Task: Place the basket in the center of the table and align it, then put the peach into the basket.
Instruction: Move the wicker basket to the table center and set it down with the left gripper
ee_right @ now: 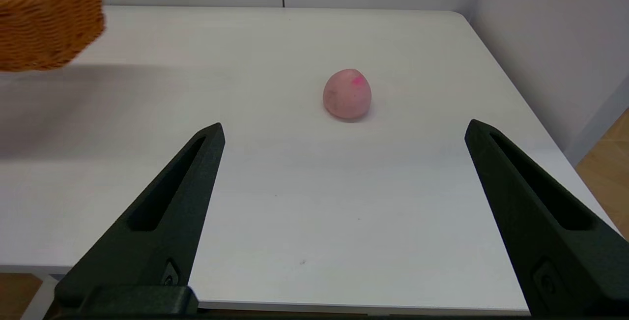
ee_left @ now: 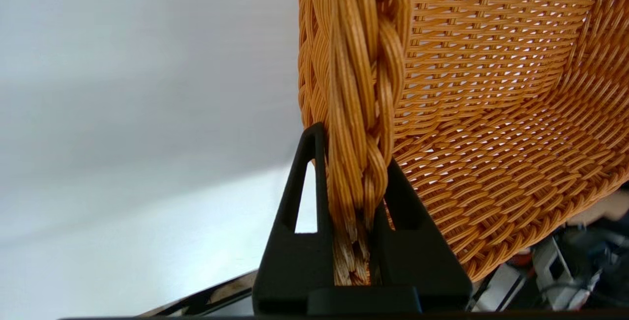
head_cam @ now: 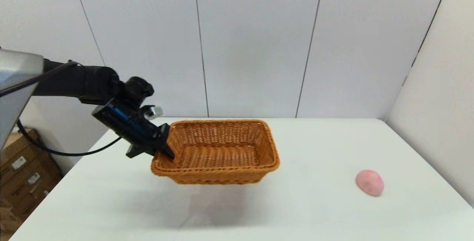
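The left gripper [head_cam: 167, 148], clamped on the braided rim of the basket [head_cam: 218, 152] hanging off the table [head_cam: 314, 204] beyond it, should lower it level and square at centre, while the peach [head_cam: 369, 182] lies well apart, before the wide-open right gripper [ee_right: 344, 133].

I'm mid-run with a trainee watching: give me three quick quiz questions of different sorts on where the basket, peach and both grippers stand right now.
1. True or false: the orange-brown woven wicker basket rests flat on the plain white rectangular table.
2. Multiple choice: the left gripper is closed on the basket's (A) braided rim, (B) base, (C) far wall.
3. Fill in: the small pale pink roundish peach lies on the table ahead of the right gripper, whose fingers are ____.

Key: 1 false, it hangs lifted with a shadow underneath; 2 A; 3 open, well apart and touching nothing.
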Controlling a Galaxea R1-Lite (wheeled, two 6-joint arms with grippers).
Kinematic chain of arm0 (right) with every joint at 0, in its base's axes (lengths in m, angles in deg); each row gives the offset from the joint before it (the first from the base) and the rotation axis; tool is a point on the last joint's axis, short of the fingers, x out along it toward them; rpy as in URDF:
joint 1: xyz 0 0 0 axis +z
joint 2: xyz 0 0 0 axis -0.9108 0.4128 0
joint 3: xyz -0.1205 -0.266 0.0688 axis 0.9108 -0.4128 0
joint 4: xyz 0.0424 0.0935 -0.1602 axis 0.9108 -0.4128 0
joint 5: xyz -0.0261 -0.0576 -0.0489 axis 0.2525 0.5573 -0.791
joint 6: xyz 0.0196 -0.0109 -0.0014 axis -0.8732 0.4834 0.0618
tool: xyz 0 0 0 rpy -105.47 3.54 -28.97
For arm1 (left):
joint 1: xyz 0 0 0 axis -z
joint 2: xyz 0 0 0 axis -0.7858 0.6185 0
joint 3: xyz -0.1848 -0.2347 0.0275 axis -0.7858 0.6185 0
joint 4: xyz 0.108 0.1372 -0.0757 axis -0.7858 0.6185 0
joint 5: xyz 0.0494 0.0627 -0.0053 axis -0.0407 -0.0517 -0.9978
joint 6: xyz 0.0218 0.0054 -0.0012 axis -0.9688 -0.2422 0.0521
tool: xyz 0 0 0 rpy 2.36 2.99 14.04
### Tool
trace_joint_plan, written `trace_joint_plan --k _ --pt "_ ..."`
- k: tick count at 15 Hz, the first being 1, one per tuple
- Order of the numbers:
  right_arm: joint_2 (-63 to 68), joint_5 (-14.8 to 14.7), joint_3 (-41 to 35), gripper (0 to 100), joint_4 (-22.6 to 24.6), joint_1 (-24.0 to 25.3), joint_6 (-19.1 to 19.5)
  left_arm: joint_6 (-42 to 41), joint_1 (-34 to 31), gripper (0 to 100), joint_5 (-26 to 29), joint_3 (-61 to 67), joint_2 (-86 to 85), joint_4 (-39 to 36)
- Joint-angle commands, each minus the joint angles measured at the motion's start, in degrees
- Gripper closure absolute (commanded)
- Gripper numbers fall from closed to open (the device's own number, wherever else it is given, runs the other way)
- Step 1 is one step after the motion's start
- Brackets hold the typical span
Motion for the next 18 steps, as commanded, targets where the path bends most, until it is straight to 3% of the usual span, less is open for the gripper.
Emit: trace_joint_plan --k 1,4,18 --pt "-0.01 -0.02 -0.01 0 -0.23 0.02 0.11 5.52 8.07 100 -0.46 -4.57 4.26 -0.06" --pt "-0.01 -0.02 -0.01 0 0.03 0.02 0.02 6.05 11.32 100 -2.92 -5.19 7.51 -0.32" --pt "-0.01 -0.10 -0.01 0 -0.06 0.11 -0.06 6.31 13.34 100 -6.08 -5.89 9.45 -1.99"
